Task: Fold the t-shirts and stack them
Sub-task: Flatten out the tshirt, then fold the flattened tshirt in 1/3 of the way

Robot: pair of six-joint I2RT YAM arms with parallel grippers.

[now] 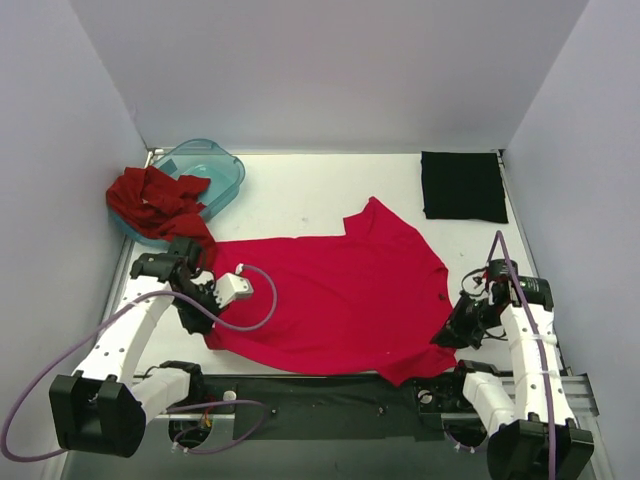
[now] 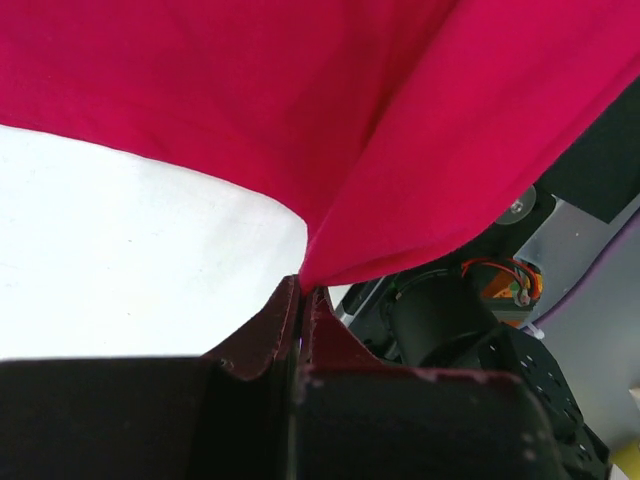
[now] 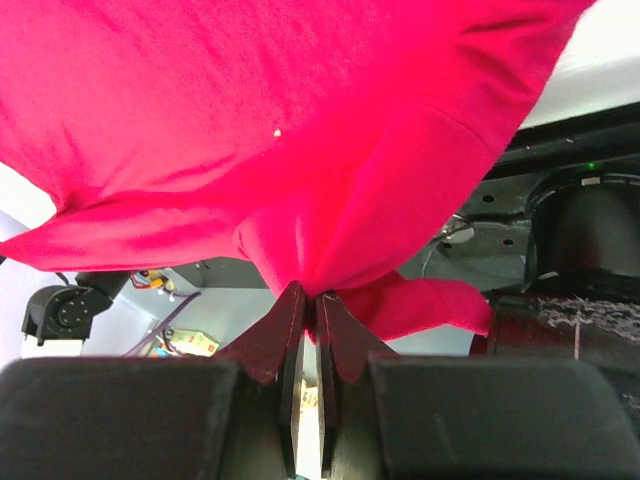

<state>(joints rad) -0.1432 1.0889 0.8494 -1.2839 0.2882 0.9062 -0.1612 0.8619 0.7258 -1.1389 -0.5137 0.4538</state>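
The crimson-pink t-shirt [image 1: 340,300] lies spread across the table's middle. My left gripper [image 1: 205,300] is shut on its left edge; in the left wrist view the cloth [image 2: 300,120] hangs from the closed fingertips [image 2: 305,290]. My right gripper [image 1: 448,335] is shut on its right edge; in the right wrist view the cloth [image 3: 300,130] bunches into the closed tips [image 3: 310,300]. The brick-red t-shirt [image 1: 155,200] lies crumpled at the back left, partly over the tub. The black t-shirt [image 1: 463,186] lies folded flat at the back right.
A translucent teal tub [image 1: 215,170] stands at the back left under the brick-red shirt. White walls close in the table on three sides. A black strip [image 1: 320,390] runs along the near edge between the arm bases.
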